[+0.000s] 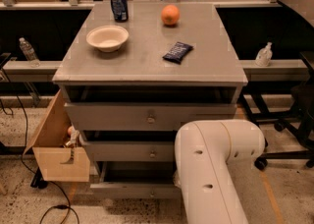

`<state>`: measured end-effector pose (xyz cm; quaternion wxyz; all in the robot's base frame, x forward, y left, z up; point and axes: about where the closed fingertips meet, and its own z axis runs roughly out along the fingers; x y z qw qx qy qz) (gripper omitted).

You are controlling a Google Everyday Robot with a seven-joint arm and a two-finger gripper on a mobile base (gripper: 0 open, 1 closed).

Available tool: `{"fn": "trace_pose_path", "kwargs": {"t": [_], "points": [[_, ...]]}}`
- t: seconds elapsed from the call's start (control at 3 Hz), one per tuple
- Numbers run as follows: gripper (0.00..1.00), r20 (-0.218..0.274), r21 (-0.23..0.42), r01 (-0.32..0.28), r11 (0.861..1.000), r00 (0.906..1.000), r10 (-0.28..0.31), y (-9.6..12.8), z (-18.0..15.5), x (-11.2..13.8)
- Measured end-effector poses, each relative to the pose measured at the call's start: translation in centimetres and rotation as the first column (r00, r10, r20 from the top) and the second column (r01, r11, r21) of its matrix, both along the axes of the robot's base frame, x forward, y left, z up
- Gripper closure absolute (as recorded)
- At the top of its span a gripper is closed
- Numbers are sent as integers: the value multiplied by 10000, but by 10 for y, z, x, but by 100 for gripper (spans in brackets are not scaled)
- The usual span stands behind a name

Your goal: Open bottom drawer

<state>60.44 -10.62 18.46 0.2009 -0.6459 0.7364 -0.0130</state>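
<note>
Camera view: bottom drawer (132, 190) at 6 o'clock looks partly open, pull not done; end effector hidden behind white arm (211, 169) at 5 o'clock, state can't tell.

Lab-like workspace: rolling office chair (282, 126), metal rails (279, 67), grey drawer cabinet (147, 61); gripper hidden behind arm (216, 169).

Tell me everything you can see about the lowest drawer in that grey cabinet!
The bottom drawer is grey wood, the lowest of three. Its front is the narrowest strip, with a small round knob in the middle. A dark gap shows above it. The white robot arm hides its right end. The gripper is not in view, so I cannot tell if it touches the drawer.
</note>
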Motion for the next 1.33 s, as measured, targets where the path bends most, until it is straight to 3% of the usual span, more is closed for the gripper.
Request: {"fn": "trace_pose_path", "kwargs": {"t": [0.67,1.0,1.33], "points": [[13,-1,0,-1,10000,10000,1,0,0,0],[0,9,-3,-33,10000,10000,33,1,0,5],[3,113,-92,-115,9999,9999,116,4,0,10]]}}
